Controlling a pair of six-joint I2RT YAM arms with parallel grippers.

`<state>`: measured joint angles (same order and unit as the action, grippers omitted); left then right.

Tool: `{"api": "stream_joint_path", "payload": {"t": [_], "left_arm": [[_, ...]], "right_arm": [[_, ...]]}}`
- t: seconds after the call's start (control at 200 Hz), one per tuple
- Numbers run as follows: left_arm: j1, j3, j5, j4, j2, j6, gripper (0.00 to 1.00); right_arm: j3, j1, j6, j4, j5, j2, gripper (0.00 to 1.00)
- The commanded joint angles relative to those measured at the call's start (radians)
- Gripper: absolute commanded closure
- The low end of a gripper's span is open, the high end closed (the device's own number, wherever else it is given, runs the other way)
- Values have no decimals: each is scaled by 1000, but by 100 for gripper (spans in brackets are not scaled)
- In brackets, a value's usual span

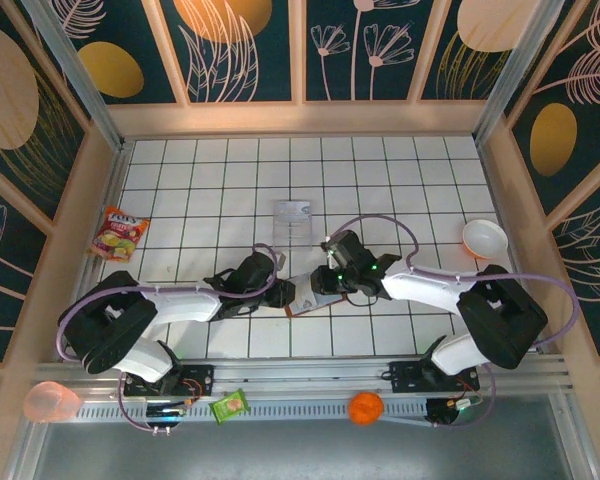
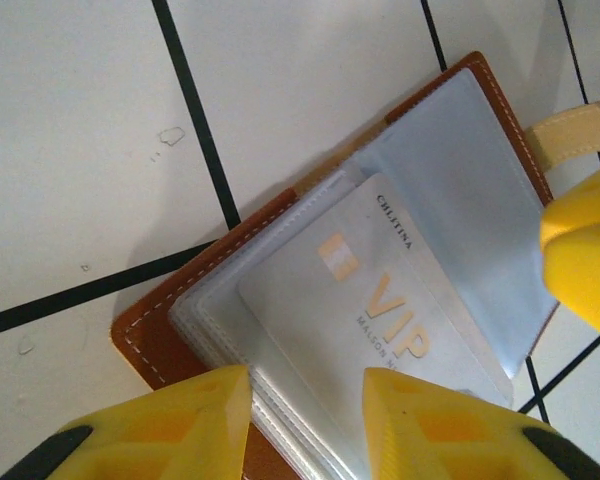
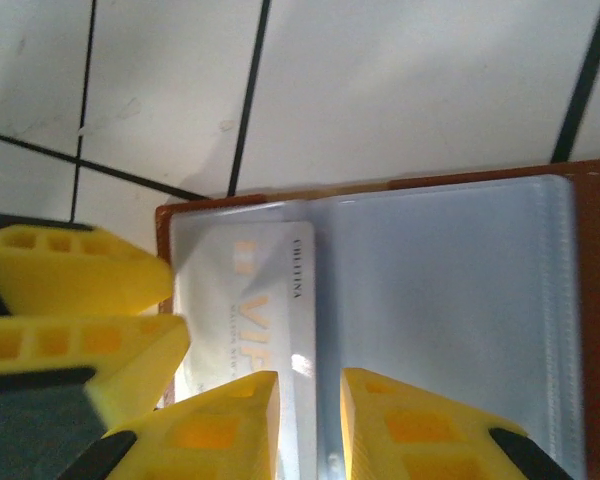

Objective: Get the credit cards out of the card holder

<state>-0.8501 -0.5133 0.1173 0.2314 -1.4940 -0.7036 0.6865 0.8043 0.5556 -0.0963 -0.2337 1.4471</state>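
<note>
Left tool [image 2: 305,425] is seen at a narrow gap; the credit card [image 2: 380,300] edge is not yet caught between its fingers. Right tool [image 3: 305,425] is also held narrow, set on the clear sleeve [image 3: 440,300] of the opened card holder [image 3: 595,300], laid flat on the counter [image 2: 80,150] under both tools.

top high; wrists close on wallet [image 2: 460,200]

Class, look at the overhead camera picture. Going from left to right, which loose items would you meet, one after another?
Pink cup → snack packet → green packet → card holder → orange round object → white bowl.
</note>
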Motion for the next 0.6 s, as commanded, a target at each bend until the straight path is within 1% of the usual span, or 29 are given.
{"api": "stream_joint_path", "payload": {"t": [0.0,0.2,0.325,0.45,0.596], "left_arm": [[-3,-15,-47,-64,-31,13,70],[-4,7,-46,-70,-40,14,72],[-3,15,-45,-72,-35,18,72],[-3,21,-45,-69,-33,16,72],[-4,25,-42,-58,-36,13,73]], "right_arm": [[22,-19,-51,20,-77,23,76],[17,-45,-34,51,-114,71,74],[-10,-77,6,113,-175,89,73],[-23,-88,44,160,-220,99,73],[-18,-87,58,159,-223,117,73]]}}
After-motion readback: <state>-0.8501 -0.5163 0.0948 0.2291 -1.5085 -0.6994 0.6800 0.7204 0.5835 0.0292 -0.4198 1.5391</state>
